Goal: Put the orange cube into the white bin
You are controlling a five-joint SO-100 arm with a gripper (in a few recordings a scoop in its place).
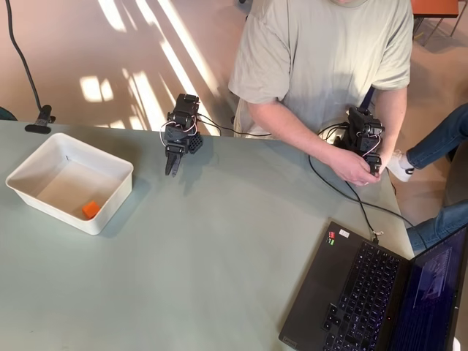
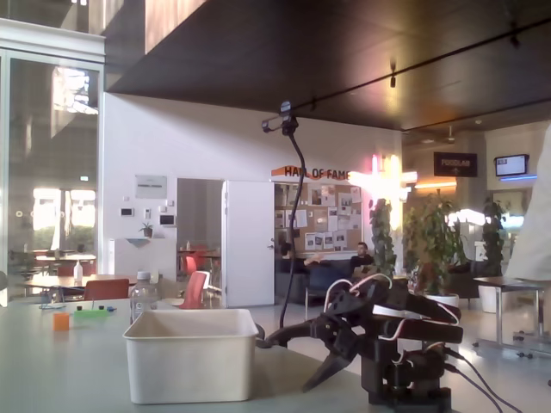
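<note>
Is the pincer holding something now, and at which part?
Nothing is held. The pincer is free above the table; the orange cube lies inside the white bin.

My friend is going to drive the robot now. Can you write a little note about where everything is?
End effector: holds nothing; it hangs over bare table to the right of the white bin in the overhead view, apart from it. It is open.
Orange cube: lies inside the bin, on its floor near the front right corner in the overhead view.
Done: the cube is in the bin.
Left: nothing for this cube, as far as can be seen. Maybe just park the arm.
</note>
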